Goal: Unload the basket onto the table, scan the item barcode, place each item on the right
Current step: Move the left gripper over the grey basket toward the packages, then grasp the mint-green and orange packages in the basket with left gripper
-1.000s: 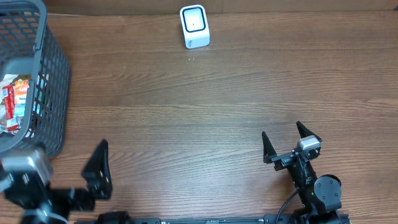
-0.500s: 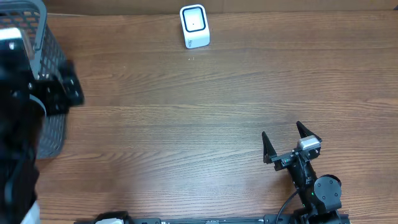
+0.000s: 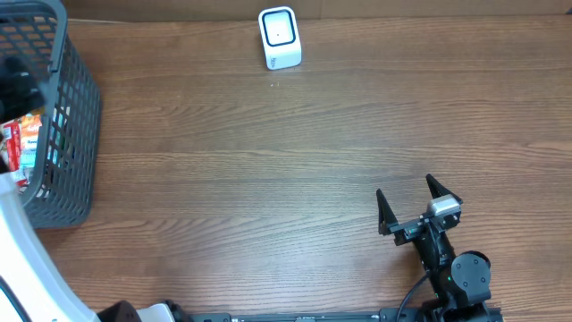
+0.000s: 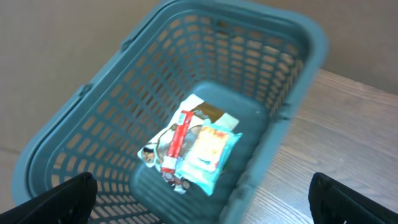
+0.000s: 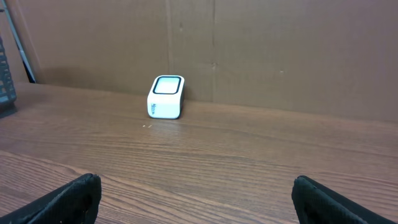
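Several snack packets lie in a heap on the floor of the grey-blue mesh basket [image 4: 292,81]. Among them are a red stick packet [image 4: 177,140] and a pale blue and yellow pouch [image 4: 210,152]. I cannot see a barcode on any of them. My left gripper [image 4: 202,202] hangs open above the basket with nothing between its fingers. In the overhead view the packets [image 3: 25,141] show through the basket wall [image 3: 76,134]. The white scanner [image 3: 279,38] stands at the table's far edge, also in the right wrist view as the scanner [image 5: 166,97]. My right gripper [image 3: 417,204] rests open and empty at the front right.
The basket stands at the table's far left corner. A brown cardboard wall [image 5: 261,50] runs behind the scanner. My left arm's white link [image 3: 22,259] crosses the front left corner, and a blurred dark part of the arm [image 3: 16,79] hangs over the basket.
My left arm has swung from the table's front left across over the basket, so its camera now looks down into it. The right arm has not moved.
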Action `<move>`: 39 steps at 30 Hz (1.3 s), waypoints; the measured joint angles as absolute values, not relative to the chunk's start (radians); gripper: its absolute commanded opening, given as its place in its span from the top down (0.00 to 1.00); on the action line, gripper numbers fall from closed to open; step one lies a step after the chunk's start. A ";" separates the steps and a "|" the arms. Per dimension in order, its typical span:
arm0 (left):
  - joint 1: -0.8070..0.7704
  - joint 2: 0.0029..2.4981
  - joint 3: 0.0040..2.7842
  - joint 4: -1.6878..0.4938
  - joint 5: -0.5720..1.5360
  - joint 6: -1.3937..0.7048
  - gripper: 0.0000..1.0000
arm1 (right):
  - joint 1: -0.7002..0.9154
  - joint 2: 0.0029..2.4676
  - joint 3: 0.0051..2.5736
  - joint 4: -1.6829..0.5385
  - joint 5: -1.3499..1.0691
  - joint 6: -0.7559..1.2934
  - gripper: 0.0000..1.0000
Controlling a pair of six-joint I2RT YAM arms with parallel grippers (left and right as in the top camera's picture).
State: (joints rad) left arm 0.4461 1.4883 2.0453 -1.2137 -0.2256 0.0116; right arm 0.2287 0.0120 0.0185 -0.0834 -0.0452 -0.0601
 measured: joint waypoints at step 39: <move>0.765 2.070 2.049 -1.232 0.360 0.473 0.00 | 0.229 0.012 0.019 -0.084 -0.045 -0.060 0.00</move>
